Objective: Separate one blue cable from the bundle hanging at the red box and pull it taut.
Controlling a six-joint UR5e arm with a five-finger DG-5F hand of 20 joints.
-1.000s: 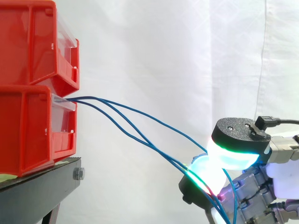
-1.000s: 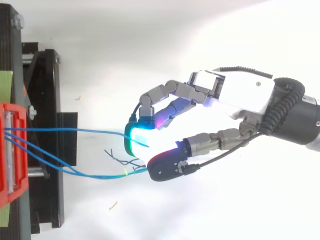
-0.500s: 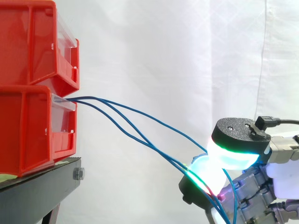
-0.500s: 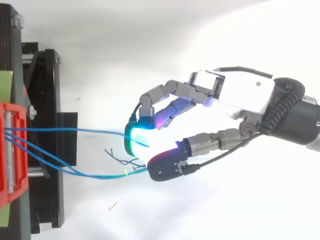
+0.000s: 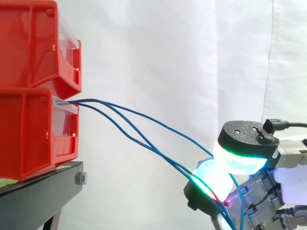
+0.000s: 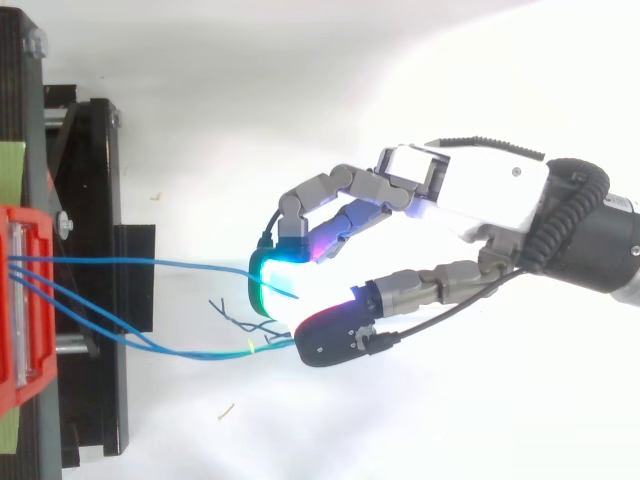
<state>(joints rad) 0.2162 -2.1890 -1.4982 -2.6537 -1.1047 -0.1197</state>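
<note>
From the lower red bin (image 5: 29,134), blue cables (image 6: 100,259) reach the hand (image 6: 470,195), which pinches them.

We see two red bins (image 5: 29,134) stacked on a black stand (image 5: 38,191). Blue cables (image 5: 168,127) leave the lower bin and slope down to our hand (image 5: 249,139). They are pinched between its glowing pads (image 5: 240,162).

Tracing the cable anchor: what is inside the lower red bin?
The blue cables run out of the front of the lower red bin. How they are fixed inside is hidden by its red wall.
</note>
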